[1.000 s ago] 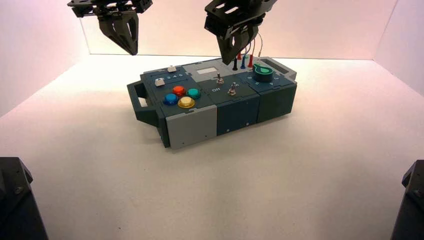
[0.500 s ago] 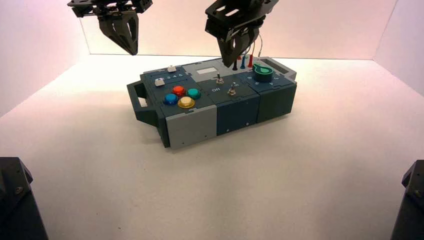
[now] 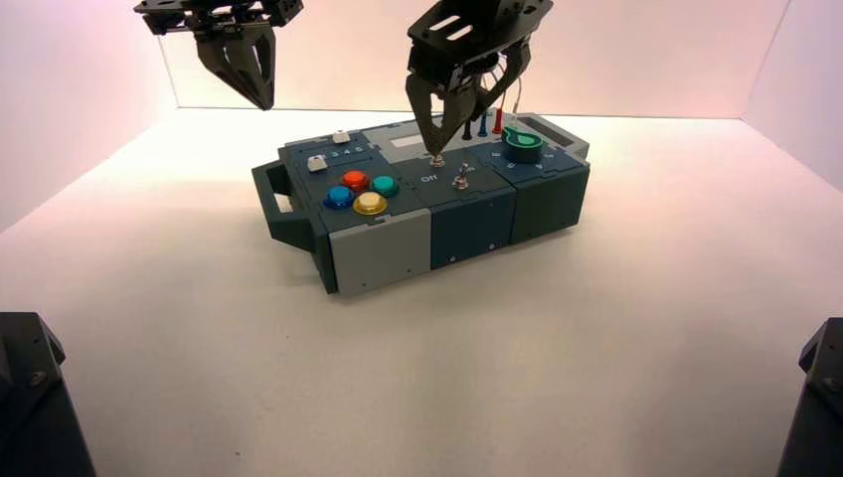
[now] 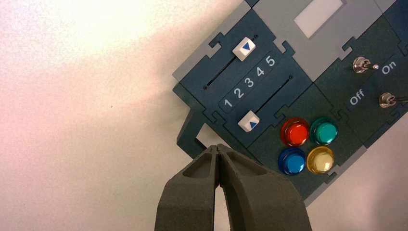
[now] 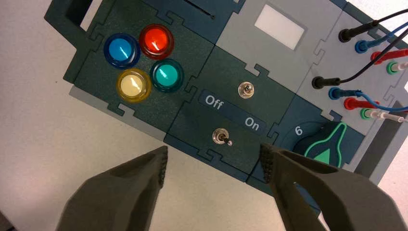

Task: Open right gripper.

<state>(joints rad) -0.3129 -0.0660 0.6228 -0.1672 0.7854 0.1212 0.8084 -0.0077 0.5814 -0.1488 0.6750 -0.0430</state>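
Note:
My right gripper [image 3: 452, 117] hangs under its tilted slotted plate above the back middle of the box [image 3: 467, 224], over the two toggle switches. It is open and empty. In the right wrist view its fingers stand wide apart [image 5: 214, 161], with the nearer toggle switch [image 5: 220, 137] showing between them, beside the Off/On label [image 5: 233, 113]. My left gripper [image 3: 251, 75] is parked high above the table, left of the box, and is shut and empty. Its closed tips show in the left wrist view [image 4: 217, 147] over the box's handle corner.
The box bears four round buttons, red, teal, blue and yellow [image 3: 361, 192], two sliders with white caps [image 4: 243, 46], a green knob [image 5: 325, 144] by the digit 6, and plugged coloured wires [image 5: 365, 43]. White walls enclose the table. Black arm bases [image 3: 30, 397] sit at the front corners.
The right gripper's fingers have spread from shut to wide open, staying above the toggle switches. The left arm has not moved.

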